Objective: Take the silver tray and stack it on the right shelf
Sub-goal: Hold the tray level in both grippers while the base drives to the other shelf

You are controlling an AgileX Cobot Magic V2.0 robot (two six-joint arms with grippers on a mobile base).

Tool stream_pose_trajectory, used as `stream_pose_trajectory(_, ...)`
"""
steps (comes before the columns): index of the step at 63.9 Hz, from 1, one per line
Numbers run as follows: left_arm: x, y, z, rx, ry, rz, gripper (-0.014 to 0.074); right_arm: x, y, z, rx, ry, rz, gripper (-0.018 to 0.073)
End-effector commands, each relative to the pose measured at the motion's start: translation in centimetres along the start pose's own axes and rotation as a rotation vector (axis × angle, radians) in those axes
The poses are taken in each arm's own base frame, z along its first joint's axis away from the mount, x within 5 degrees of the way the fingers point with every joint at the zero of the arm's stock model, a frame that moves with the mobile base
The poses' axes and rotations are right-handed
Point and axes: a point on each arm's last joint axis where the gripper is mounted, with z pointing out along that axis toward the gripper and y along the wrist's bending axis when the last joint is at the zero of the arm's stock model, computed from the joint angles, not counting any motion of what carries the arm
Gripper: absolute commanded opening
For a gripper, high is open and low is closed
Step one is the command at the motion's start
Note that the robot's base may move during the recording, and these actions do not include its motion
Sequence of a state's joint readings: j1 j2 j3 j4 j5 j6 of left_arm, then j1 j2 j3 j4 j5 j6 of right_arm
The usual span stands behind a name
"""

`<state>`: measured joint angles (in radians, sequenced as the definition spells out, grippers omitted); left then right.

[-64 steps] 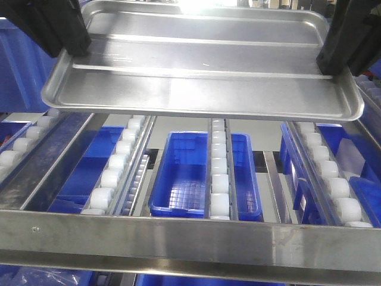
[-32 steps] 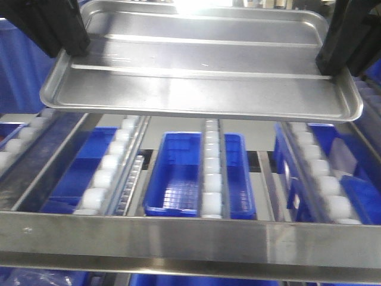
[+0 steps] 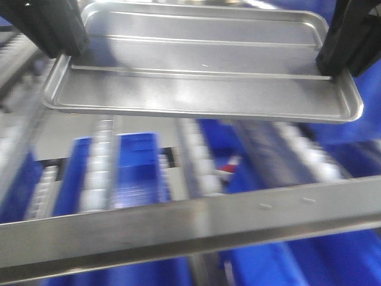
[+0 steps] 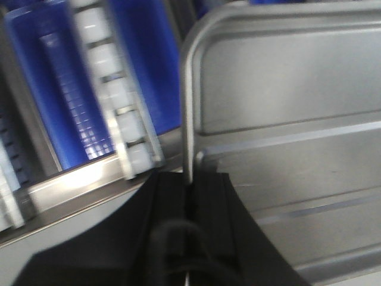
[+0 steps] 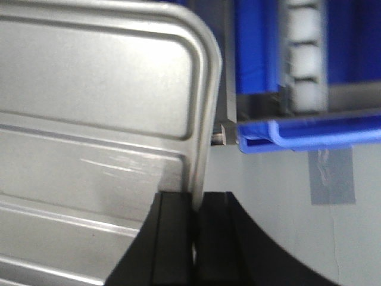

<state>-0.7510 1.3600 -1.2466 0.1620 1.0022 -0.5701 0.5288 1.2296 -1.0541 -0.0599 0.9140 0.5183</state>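
Left gripper (image 4: 189, 180) and right gripper (image 5: 196, 201) are clamping the shiny ridged rectangular silver tray (image 3: 202, 77). The steel roller rack (image 3: 190, 223) across the lower frame is swinging and blurring, so the robot is probably repositioning.

Front view: close above the roller shelf (image 3: 178, 229) front bar, facing forward, silver tray (image 3: 202, 89) across the top. Wrist views: tight behind left gripper (image 4: 189, 182) and right gripper (image 5: 196, 202), looking along the tray's opposite short rims. Shared throughout: tray and shelf rollers.
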Motion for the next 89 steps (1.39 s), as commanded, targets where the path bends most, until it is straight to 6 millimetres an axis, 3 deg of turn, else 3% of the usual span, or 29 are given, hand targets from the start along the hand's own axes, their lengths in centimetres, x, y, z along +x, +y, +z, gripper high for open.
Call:
stream_pose_trajectory(1, -0.68, 0.43, -1.88, -0.018, -0.073, 0.027, -0.0093, -0.92, -0.34, -1.62, 0.022, -0.087, -0.048, 0.0056)
stream_pose_trajectory(89, -0.68, 0.43, -1.88, -0.018, -0.073, 0.027, -0.0093, -0.92, -0.34, -1.62, 0.022, -0.087, -0.048, 0.0056)
